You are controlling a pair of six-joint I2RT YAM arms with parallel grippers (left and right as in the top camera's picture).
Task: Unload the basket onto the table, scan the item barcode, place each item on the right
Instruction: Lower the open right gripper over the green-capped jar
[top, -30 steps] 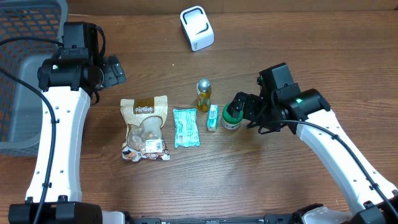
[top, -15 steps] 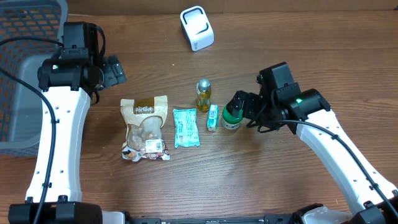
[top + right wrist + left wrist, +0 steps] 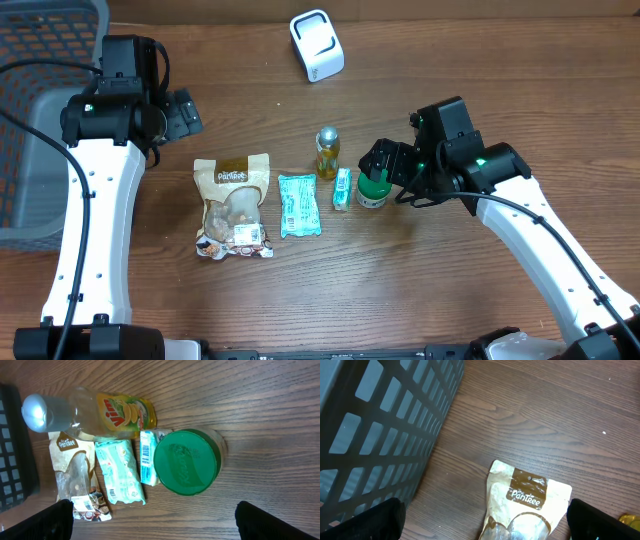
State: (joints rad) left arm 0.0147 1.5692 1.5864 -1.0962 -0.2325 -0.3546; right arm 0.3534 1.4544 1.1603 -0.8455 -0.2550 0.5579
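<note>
Jar [image 3: 372, 189], green-lidded, sat beneath right gripper [image 3: 384, 165], wrist pitched downward, jaws spread, empty. Well apart from jar, left gripper [image 3: 186, 112] hung likewise released.

The overhead camera looked straight down from high up at the whole brown wooden counter [image 3: 450, 60]. The left wrist camera sat low and close, facing the dark plastic grid basket [image 3: 370, 435] and the brown snack pouch [image 3: 530, 495]. The right wrist camera looked down close over the round green-lidded jar [image 3: 187, 462]. All three saw that pouch.
</note>
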